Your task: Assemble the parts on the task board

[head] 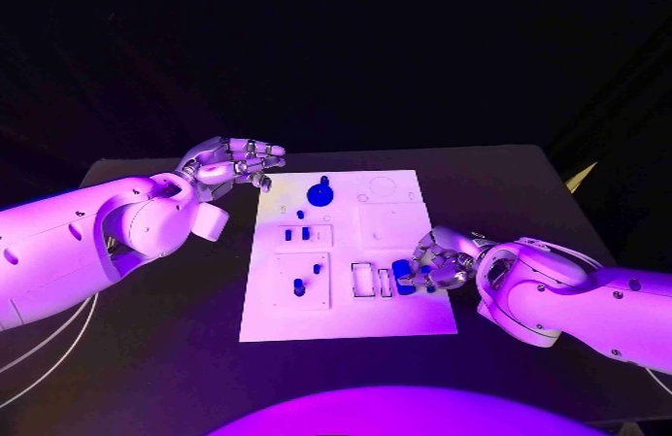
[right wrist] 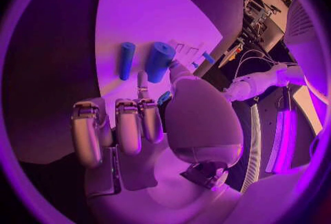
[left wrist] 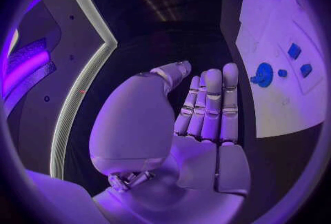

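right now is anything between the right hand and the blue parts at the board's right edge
Nothing visible. The right hand is already at the blue parts by the task board, fingertips beside the thick cylinder. Whether it touches is unclear.

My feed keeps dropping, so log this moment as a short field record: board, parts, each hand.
task board: white plate mid-table
round blue part: at the board's far end
left hand: off the board's far left corner, fingers apart, holding nothing
right hand: at the board's right edge, fingers at a blue cylinder; grasp unclear
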Controlling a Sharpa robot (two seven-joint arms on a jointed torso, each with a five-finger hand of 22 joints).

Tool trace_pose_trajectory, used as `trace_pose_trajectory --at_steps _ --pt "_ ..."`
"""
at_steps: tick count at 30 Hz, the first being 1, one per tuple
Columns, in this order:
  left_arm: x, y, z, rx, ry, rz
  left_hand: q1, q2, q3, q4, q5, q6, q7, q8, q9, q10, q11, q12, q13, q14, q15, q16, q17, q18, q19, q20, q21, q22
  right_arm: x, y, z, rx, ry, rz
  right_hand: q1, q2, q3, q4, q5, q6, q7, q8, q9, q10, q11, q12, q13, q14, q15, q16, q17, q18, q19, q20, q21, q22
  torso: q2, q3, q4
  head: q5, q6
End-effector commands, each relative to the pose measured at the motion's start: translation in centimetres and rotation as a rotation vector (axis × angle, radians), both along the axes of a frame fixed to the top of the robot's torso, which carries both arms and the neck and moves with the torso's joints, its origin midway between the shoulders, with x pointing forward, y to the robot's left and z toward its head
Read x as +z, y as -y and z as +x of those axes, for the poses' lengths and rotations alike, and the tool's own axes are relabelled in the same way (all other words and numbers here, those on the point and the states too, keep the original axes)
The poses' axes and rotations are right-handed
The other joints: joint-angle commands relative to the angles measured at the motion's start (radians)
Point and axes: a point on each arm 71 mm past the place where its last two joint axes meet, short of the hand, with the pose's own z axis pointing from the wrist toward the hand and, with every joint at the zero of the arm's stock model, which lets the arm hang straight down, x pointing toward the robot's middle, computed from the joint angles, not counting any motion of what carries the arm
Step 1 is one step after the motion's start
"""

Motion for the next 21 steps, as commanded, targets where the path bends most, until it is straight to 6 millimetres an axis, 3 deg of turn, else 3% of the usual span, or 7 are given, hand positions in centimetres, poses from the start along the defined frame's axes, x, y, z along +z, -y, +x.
trace_pose_trajectory --at_steps 1,18,21 --pt "0.1 0.2 -0.1 -0.009 0.000 -0.012 -0.008 0.003 0.001 0.005 -0.002 -0.004 0.000 -0.001 0.000 -0.005 -0.002 0.004 0.000 -0.001 0.005 -0.003 -0.001 0.014 -0.001 0.003 -0.004 -0.001 -0.2 -0.1 0.0 0.010 0.000 -0.025 -0.001 0.008 -0.007 0.001 0.004 0.008 0.001 0.007 -0.001 0.073 -0.006 -0.002 0.218 0.088 -0.004 0.004 0.170 -0.014 0.107 -0.008 0.004 0.263 0.000 -0.0007 -0.0002 0.001 -0.002" --pt "0.0 0.4 -0.2 -0.023 -0.020 -0.026 -0.008 0.003 0.001 0.005 -0.002 -0.004 0.000 -0.001 0.000 -0.005 -0.002 0.004 0.000 -0.001 0.005 -0.003 -0.001 0.014 -0.001 0.003 -0.004 -0.001 -1.1 -1.5 0.4 0.035 -0.011 -0.065 -0.005 0.021 -0.031 0.000 0.005 0.019 -0.003 0.012 0.000 0.074 -0.010 0.000 0.219 0.089 -0.006 0.006 0.176 -0.014 0.107 -0.010 0.004 0.263 0.000 -0.0016 0.0015 0.007 -0.002" --pt "0.0 0.4 -0.2 -0.024 -0.022 -0.026 -0.008 0.003 0.000 0.006 -0.002 -0.005 0.000 -0.001 0.001 -0.006 -0.002 0.006 0.000 -0.001 0.004 -0.002 -0.001 0.014 -0.001 0.004 -0.006 -0.002 -1.2 -1.5 0.5 0.029 -0.011 -0.073 0.008 0.031 -0.038 -0.001 0.031 0.021 -0.004 0.012 -0.001 0.075 -0.011 0.001 0.221 0.090 -0.008 0.006 0.177 -0.014 0.107 -0.012 0.004 0.263 0.000 -0.0018 0.0021 0.007 -0.005"
